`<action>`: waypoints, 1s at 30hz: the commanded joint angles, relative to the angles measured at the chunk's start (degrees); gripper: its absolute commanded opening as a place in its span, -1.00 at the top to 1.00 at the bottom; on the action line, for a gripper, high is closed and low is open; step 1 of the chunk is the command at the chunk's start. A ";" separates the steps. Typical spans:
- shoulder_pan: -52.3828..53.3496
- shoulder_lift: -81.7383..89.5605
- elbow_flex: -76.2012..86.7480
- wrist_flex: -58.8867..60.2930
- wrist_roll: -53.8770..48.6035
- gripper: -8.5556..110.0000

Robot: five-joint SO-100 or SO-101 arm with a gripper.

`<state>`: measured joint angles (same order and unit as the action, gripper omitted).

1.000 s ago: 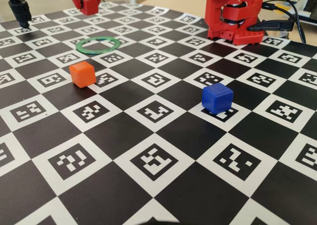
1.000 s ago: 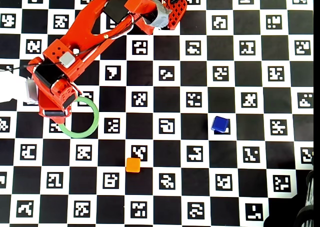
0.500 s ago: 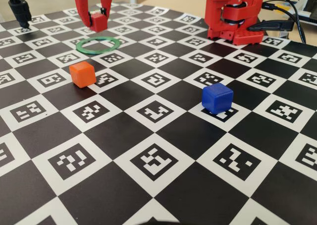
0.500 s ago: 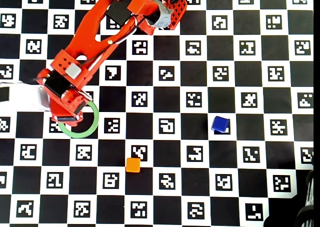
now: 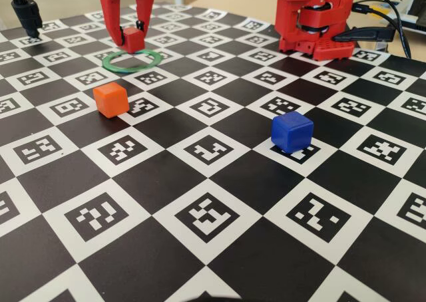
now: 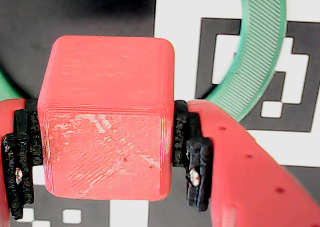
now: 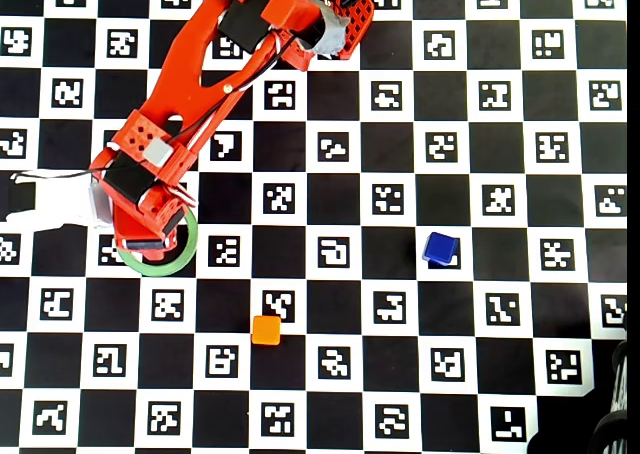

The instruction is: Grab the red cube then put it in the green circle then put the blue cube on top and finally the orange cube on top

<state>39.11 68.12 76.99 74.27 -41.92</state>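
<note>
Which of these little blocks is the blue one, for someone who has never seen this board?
Start at the checkered board and find the red arm base at its far edge in the fixed view. Nearer the camera sits the blue cube, alone on a white square. The orange cube lies far left; the red cube is in the jaws.

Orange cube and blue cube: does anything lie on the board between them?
Nothing. In the overhead view only bare checkerboard squares separate the orange cube from the blue cube.

The red cube [image 5: 134, 39] hangs upright over the flat green circle [image 5: 131, 61], the orange cube [image 7: 266, 330] sits at the circle's 4 o'clock in the overhead view, and the blue cube [image 7: 440, 248] lies at 3.
</note>
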 commanded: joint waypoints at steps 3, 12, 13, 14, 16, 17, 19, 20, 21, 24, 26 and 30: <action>0.35 8.96 -0.18 -0.97 -0.18 0.79; 0.53 10.46 2.72 -3.08 -0.70 0.79; 0.70 10.63 3.08 -3.34 -0.79 0.79; 0.79 10.72 3.43 -3.69 -0.97 0.79; 1.05 10.99 3.96 -4.04 -1.41 0.79; 1.14 10.99 4.31 -4.39 -1.58 0.79; 1.49 10.90 4.66 -5.01 -1.93 0.79; 1.58 10.72 4.75 -5.19 -2.02 0.79; 1.76 10.63 4.83 -5.45 -2.20 0.79; 2.29 9.84 4.83 -5.98 -2.46 0.79; 2.55 9.32 4.83 -6.42 -2.46 0.79; 2.81 8.26 5.01 -7.12 -2.55 0.79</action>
<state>41.31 70.31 82.62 67.94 -44.12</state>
